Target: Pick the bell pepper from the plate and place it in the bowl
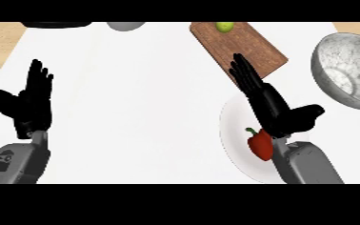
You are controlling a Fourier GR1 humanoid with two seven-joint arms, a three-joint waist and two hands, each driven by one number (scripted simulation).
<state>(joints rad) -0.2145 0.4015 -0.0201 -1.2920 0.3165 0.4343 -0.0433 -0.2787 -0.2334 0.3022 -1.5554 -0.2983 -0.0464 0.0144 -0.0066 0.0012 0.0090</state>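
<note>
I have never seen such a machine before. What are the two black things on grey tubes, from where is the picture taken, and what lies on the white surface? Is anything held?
This single picture is taken from the robot's head, looking steeply down at a kitchen counter. The black things are its hands, on grey forearms. The left hand rests open and upright at the left edge. The right hand is open above a white plate, where a red bell pepper lies. A grey bowl stands at the right; a wooden cutting board with a small green fruit lies farther back. Neither hand holds anything.
</note>
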